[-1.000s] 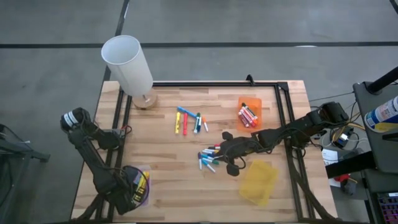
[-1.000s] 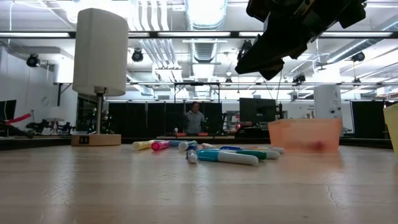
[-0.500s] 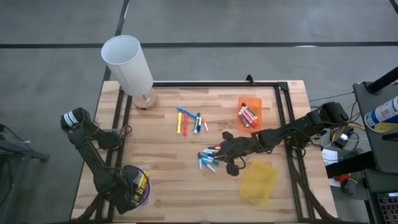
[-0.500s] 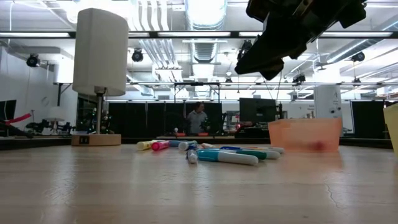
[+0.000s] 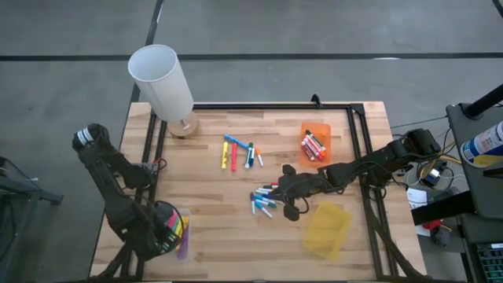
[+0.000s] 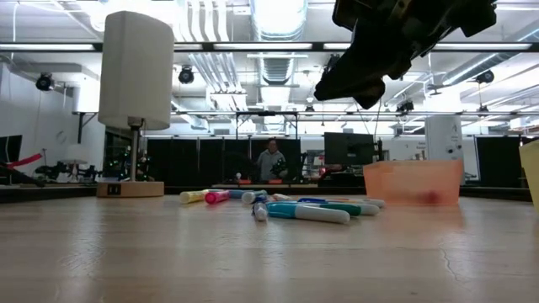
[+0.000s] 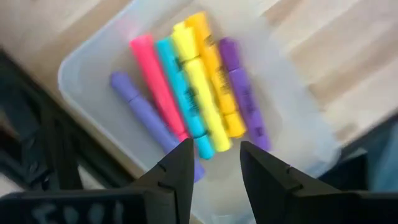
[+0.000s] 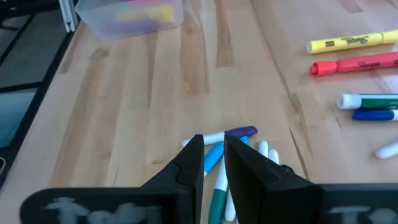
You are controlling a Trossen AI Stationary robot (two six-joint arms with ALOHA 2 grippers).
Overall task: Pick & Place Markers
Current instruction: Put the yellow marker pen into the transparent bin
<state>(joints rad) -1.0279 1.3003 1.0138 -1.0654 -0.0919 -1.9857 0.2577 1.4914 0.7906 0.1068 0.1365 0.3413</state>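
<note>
Several markers lie in a loose pile [image 5: 263, 200] at mid-table. Others lie in a row [image 5: 236, 152] farther back. My right gripper [image 8: 214, 152] hangs above the pile [image 8: 227, 155], well clear of the table in the low view [image 6: 337, 80]. Its fingers stand a narrow gap apart with nothing between them. My left gripper [image 7: 216, 168] is open and points down over the clear bin [image 7: 93, 56] at the near left [image 5: 182, 236]. That bin holds several markers [image 7: 193, 93] in purple, pink, cyan, yellow and orange, lying flat on its floor.
An orange bin [image 5: 316, 141] with red and pink markers stands at the far right. A yellow bin [image 5: 326, 229] sits near the front right. A white lamp [image 5: 161, 79] stands at the far left corner. A black frame [image 5: 357, 110] runs around the table's edges.
My left gripper has risen above the clear bin and its wrist has rolled a little. The markers in the bin lie where they were. My right gripper has kept its place over the pile.
</note>
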